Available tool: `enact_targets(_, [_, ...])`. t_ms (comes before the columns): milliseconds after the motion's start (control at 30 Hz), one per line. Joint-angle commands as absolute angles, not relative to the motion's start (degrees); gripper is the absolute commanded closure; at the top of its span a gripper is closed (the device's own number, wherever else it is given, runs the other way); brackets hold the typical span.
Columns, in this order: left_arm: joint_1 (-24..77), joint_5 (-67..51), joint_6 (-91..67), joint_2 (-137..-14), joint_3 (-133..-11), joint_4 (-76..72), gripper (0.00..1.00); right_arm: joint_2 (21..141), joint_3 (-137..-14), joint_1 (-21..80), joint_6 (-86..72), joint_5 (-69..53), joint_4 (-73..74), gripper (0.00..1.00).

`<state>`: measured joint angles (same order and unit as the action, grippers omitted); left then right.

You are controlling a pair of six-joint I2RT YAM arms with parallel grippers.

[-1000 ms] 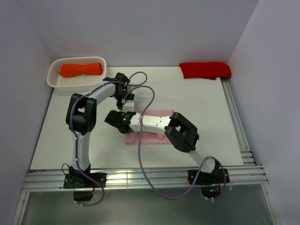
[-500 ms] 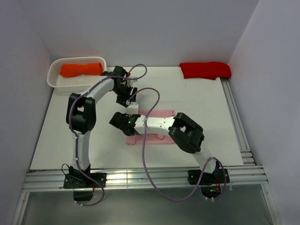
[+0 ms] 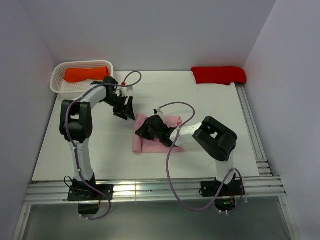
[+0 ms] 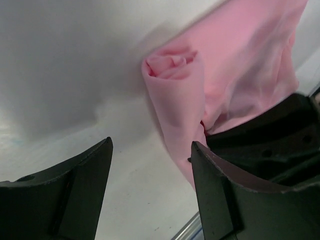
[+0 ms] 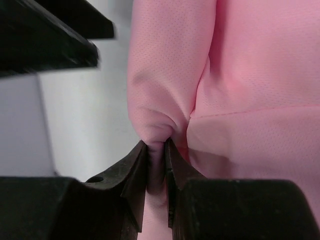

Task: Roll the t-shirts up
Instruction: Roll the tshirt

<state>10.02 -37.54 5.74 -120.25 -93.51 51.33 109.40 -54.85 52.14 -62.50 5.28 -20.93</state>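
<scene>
So that the roll [image 4: 172,75] cannot loosen, the right gripper [image 5: 156,150] clamps the pink t-shirt [image 5: 240,75], the left gripper [image 4: 151,152] spread empty beside it.

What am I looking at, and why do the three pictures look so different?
Two robot arms are bolted to the near edge of a white table. The wide picture comes from a fixed camera above and behind them. The two close-ups come from cameras on each wrist, so the dark shapes at the bottom are that arm's own fingers. A pink t-shirt, partly rolled, lies mid-table. The right hand pinches a fold of it. The left hand is open near the rolled end, holding nothing. An orange t-shirt lies in a white basket, and a red t-shirt lies at the far right.
</scene>
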Motion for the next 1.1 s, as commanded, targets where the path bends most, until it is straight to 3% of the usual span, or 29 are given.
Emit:
enact_targets(0, [10.37,-44.03,9.05,-117.16,-89.57,47.73,0.31,111.70,-50.55,51.07,-67.93,-3.77,-37.85,0.89])
enact_targets(300, [10.28,-48.17,5.89,-118.74,-84.90,40.61,0.33,118.03,-44.48,49.05,-76.63,-8.26,-57.20,0.89])
enact_targets(433, [10.37,-45.27,2.65,-119.97,-84.55,39.03,0.43,119.53,-43.42,48.69,-77.87,-8.70,-59.77,0.85])
enact_targets(500, [10.46,-42.47,1.59,-119.97,-84.55,38.59,0.51,118.39,-43.85,48.78,-76.13,-7.82,-55.48,0.80])
enact_targets(700, [11.69,-33.77,0.53,-118.74,-84.38,39.37,0.88,112.94,-49.38,50.62,-68.22,-1.86,-34.57,0.58])
enact_targets(800, [13.36,-30.34,0.97,-117.51,-83.94,39.46,0.97,111.18,-52.99,51.94,-66.36,1.30,-24.20,0.51])
enact_targets(1067, [15.90,-23.65,0.70,-116.54,-84.11,39.99,1.00,107.59,-63.27,55.19,-64.60,9.39,3.15,0.44])
